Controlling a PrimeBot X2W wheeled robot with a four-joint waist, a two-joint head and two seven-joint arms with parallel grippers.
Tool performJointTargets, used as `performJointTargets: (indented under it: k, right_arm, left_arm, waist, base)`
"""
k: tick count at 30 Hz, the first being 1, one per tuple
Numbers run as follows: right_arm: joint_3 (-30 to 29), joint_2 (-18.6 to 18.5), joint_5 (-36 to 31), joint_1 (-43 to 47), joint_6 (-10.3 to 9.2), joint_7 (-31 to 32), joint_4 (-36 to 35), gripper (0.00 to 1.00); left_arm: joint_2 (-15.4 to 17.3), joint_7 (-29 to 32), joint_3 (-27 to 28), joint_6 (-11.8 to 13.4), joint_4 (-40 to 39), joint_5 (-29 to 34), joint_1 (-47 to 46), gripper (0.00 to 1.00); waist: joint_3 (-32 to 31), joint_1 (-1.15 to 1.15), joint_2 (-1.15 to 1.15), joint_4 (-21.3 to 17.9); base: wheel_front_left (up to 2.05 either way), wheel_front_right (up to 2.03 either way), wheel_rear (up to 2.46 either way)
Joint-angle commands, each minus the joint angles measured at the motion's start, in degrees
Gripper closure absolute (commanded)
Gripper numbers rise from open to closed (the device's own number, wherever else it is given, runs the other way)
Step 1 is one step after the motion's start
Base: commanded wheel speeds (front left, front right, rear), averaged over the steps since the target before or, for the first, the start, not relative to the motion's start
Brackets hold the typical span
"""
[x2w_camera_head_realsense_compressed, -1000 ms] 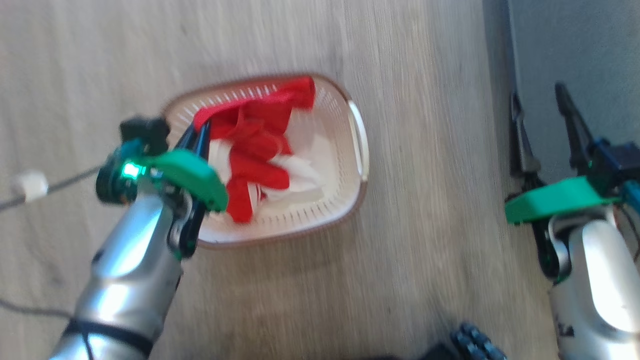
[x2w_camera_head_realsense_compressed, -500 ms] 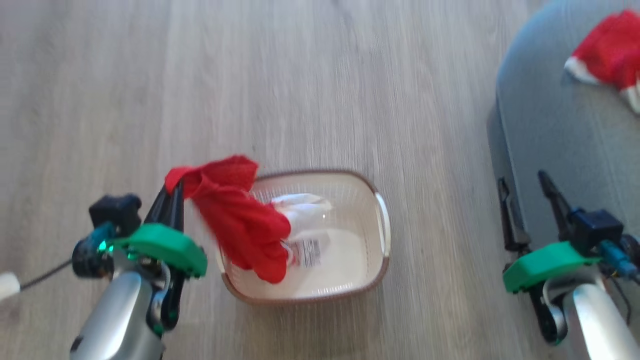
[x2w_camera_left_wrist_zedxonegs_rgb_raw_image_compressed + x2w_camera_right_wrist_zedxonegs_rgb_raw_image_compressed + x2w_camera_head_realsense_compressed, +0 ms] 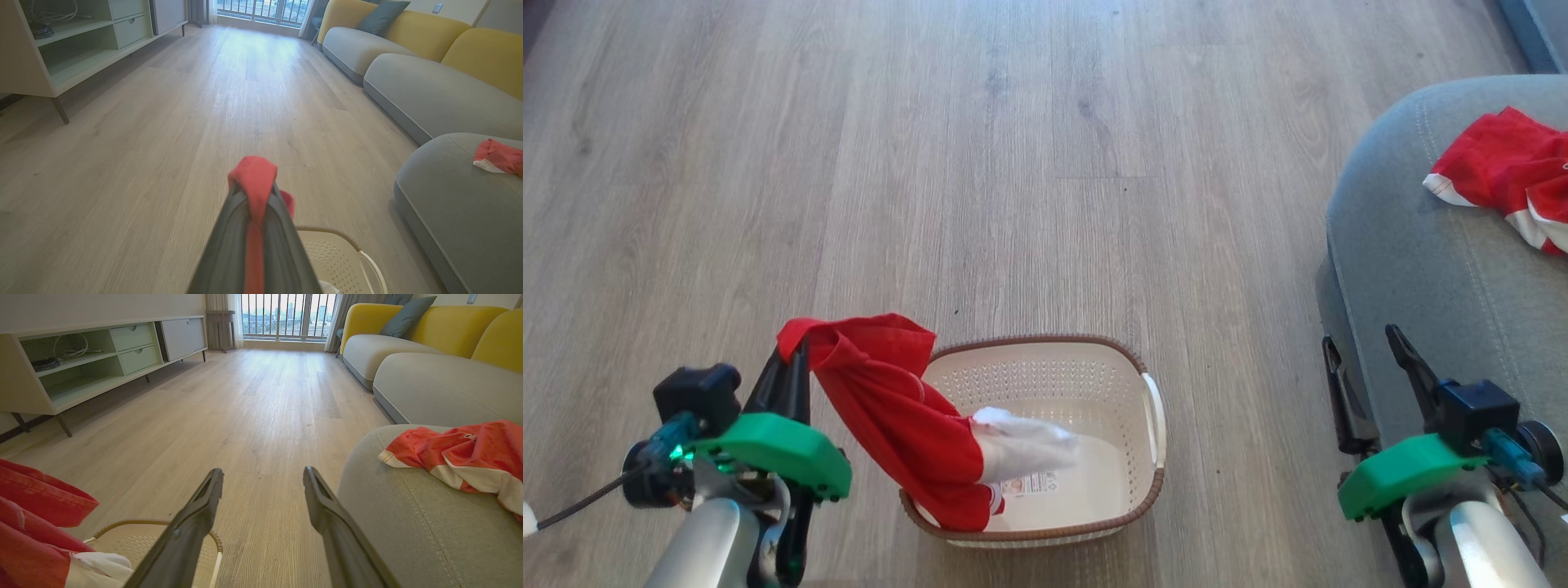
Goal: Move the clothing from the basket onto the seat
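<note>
- The seat, a big grey cushion, lies at the far right, well apart from the held cloth. I judge the carry across open floor to be the main hazard, since a swing could shake the cloth loose and drop it short.
- The basket stands on the floor, near and central, between the two arms. It looks light. The garment's white lower end rests inside it, so a snag on the rim could drag or tip it.
- The red garment hangs from its upper fold and drapes over the basket's left rim. Only a narrow fold seems to be caught, so it may well slip under its own weight.
- Another red-and-white garment already lies on the seat, far right.
- The left gripper is raised just left of the basket, its fingers pointing far and pressed together on that red fold.
- The right gripper hovers near the seat's left edge, jaws spread wide with nothing between them.
</note>
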Motion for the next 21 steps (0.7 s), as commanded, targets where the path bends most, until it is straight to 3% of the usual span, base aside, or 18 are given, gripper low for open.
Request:
performJointTargets:
  k: [1, 15, 21]
  right_arm:
    - [1.3, -1.1, 0.5, -0.9, -0.02, -0.5, -1.5, 0.0]
    - [2.2, -1.3, 0.6, -1.1, -0.02, -0.5, -1.3, 0.0]
    - [7.2, -1.3, 0.3, -2.4, -0.02, -0.5, -2.2, 0.0]
  left_arm:
    - [1.7, -0.1, 2.5, 0.4, -2.6, 0.0, -2.0, 1.0]
    - [2.0, 0.4, 1.9, 1.2, -4.4, -0.1, -1.3, 1.0]
    - [1.8, 0.3, 1.2, 0.8, -5.4, 0.0, -2.0, 1.0]
  waist:
    - [0.0, 0.01, -0.01, 0.0]
    - [-0.2, 0.01, -0.01, -0.2]
    - [0.1, 0.01, -0.01, -0.3]
  base:
    - [0.0, 0.0, 0.0]
    - [0.0, 0.0, 0.0]
    - [0.0, 0.0, 0.0]
